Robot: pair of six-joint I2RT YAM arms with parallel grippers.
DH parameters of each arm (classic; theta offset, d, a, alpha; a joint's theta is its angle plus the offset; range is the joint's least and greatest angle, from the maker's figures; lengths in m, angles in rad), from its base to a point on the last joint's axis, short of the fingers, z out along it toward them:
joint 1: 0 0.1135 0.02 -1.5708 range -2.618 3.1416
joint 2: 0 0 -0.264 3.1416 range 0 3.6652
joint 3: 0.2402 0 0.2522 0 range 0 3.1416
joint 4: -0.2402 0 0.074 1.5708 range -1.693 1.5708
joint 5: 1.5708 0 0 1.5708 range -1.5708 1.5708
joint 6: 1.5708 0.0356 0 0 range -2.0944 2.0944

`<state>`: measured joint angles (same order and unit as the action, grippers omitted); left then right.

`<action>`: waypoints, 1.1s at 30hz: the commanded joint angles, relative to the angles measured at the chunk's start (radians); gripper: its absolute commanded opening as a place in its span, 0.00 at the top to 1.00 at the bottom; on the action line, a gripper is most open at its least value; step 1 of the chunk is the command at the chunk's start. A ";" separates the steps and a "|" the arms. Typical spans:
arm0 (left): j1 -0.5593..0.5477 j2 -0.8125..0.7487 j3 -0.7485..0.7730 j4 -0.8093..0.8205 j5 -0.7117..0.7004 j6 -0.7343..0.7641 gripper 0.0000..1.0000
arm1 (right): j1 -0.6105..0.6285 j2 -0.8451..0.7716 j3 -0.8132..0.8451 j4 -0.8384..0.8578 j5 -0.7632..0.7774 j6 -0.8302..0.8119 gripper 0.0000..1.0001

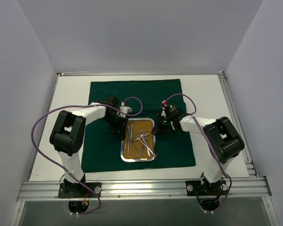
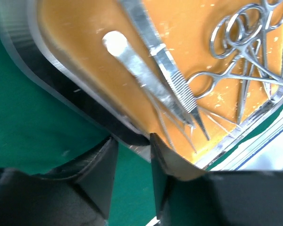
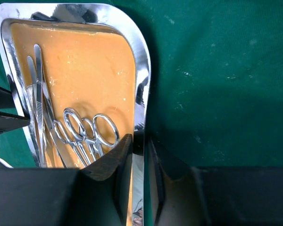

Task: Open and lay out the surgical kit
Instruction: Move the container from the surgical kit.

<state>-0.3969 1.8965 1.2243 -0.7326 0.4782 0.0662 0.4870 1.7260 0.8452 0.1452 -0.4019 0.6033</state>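
The dark green cloth [image 1: 170,94] lies spread flat. On it stands the steel tray [image 1: 137,159] with an orange-brown inside. It holds three ring-handled tools [image 1: 144,139] and two tweezers [image 1: 130,136]. My left gripper [image 1: 121,128] is at the middle of the tray's left side. In the left wrist view its jaws [image 2: 133,141] straddle the rim [image 2: 52,70] and are closing on it, near the tweezers [image 2: 151,70] and clamps [image 2: 236,52]. My right gripper [image 1: 159,126] is at the far right side. In its wrist view the jaws [image 3: 140,141] pinch the rim [image 3: 141,70] beside the clamps [image 3: 87,129] and tweezers [image 3: 40,94].
The cloth [image 3: 217,70] extends well to the right of the tray and behind it. White table [image 1: 207,94] borders the cloth, with metal rails at the right side and near edge. Purple cables loop above both arms. The left fingers [image 3: 0,117] show at the tray's left rim.
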 commanded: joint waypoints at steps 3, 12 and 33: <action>-0.045 0.044 0.010 0.029 0.033 0.011 0.64 | 0.027 0.001 0.002 -0.050 -0.024 0.018 0.89; -0.034 0.000 0.047 -0.031 0.069 0.030 0.98 | 0.036 -0.026 0.044 -0.088 -0.067 0.052 1.00; 0.115 -0.068 0.136 -0.156 0.036 0.067 0.98 | 0.036 0.210 0.386 -0.142 -0.172 0.049 1.00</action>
<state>-0.2905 1.8866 1.3018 -0.8604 0.4625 0.0925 0.5068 1.9167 1.1427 -0.0204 -0.5144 0.6357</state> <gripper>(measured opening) 0.278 0.064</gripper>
